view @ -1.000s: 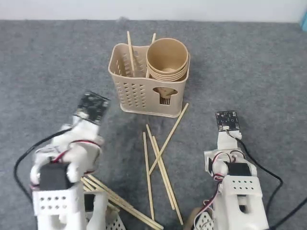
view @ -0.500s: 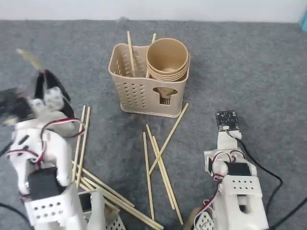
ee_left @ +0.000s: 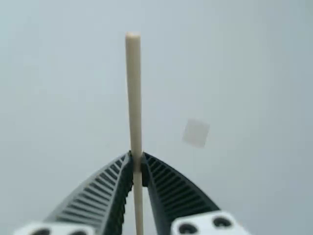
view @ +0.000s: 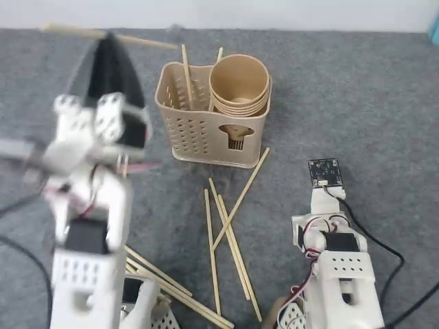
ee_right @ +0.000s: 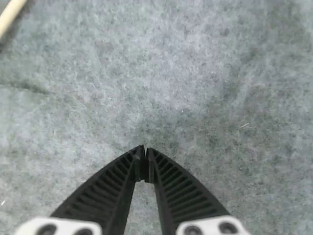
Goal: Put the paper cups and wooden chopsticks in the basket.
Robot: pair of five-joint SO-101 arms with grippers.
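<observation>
L end effector (view: 107, 40) raised left of basket (view: 199, 137), pinching one held chopstick (view: 147, 42) crosswise; R end effector (ee_right: 145, 164) pressed together, nothing in it, low over grey tabletop (view: 357, 103); paper cups (view: 239, 82) stacked in basket w/ two upright sticks (view: 186, 72); loose chopsticks (view: 226, 226) on tabletop just in front of basket.

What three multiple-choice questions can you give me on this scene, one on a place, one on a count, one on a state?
1. Where are the cups? A in the basket; B stacked outside it; C scattered singly.
2. How many chopsticks stand in the basket? A none; B two; C six.
3. The left claw is: A open, empty; B shut on a chopstick; C shut, empty.
Answers: 1 A, the stack sits inside one compartment. 2 B, two rise above the rim. 3 B, its wrist view shows the chopstick pinched.
</observation>
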